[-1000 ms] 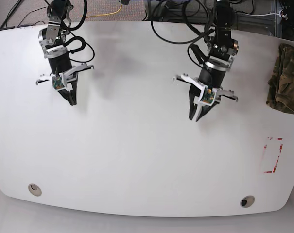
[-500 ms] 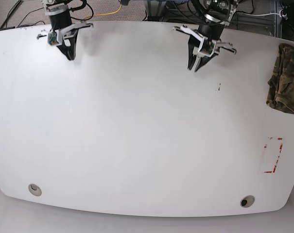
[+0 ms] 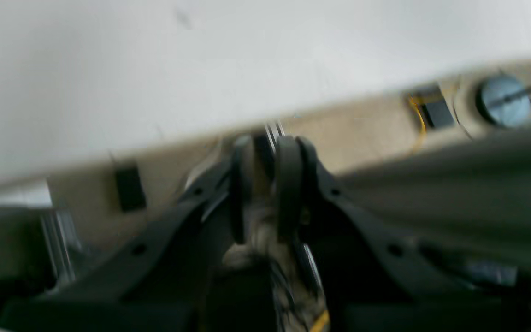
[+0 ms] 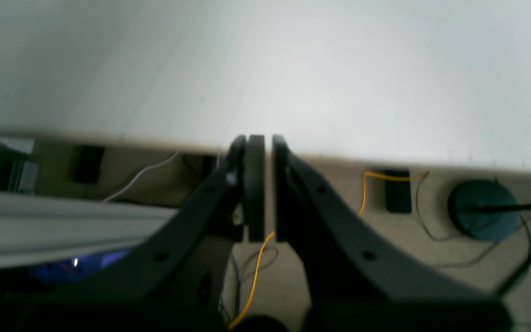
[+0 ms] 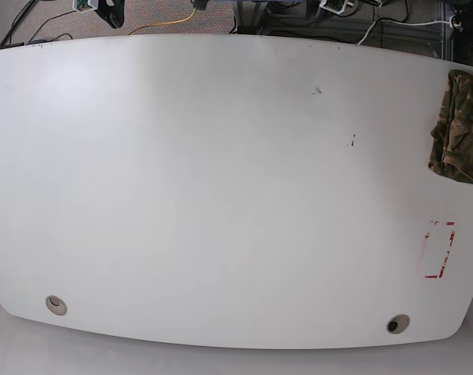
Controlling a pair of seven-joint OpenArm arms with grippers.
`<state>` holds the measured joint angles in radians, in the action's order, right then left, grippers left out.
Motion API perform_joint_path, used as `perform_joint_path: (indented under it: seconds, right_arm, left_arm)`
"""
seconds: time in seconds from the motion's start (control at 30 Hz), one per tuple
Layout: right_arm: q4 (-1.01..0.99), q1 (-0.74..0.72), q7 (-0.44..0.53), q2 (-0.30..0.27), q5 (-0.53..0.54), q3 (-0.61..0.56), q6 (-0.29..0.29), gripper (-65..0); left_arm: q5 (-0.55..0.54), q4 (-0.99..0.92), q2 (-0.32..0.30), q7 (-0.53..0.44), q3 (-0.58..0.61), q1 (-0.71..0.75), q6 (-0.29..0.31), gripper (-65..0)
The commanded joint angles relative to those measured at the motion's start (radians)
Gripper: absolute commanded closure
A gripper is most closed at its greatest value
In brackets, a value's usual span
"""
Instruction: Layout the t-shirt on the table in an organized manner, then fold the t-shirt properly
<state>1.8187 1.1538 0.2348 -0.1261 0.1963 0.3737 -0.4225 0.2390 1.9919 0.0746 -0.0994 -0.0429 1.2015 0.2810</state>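
My camouflage-print olive and brown cloth t-shirt (image 5: 460, 129) lies bunched at the glossy white worktop's (image 5: 220, 195) edge. My left claw (image 3: 265, 184) nearly together, right claw (image 4: 261, 184) together, both empty. Next: draw both arms further back from it.

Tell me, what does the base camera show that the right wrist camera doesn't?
Only the base view shows the t-shirt, bunched at the table's right edge, a red outline mark and two small round holes. Only the right wrist view shows the right gripper up close, shut and holding nothing, beyond the table's edge over floor with a yellow cable and a dark round base. Both show the glossy white table.
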Motion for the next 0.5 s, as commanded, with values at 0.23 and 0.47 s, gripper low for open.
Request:
perform_joint_path:
  seconds: [0.23,0.47]
  right_arm:
    - [-0.222,0.090,0.027,-0.014,0.007,-0.081,-0.028,-2.1]
    - [-0.537,-0.057,0.045,-0.034,0.005,-0.140,-0.042,-1.6]
  left_arm:
    - [-0.002,-0.078,-0.008,0.042,-0.004,0.097,-0.001,-7.2]
    - [-0.005,-0.294,-0.034,0.074,-0.042,-0.044,-0.001,-6.9]
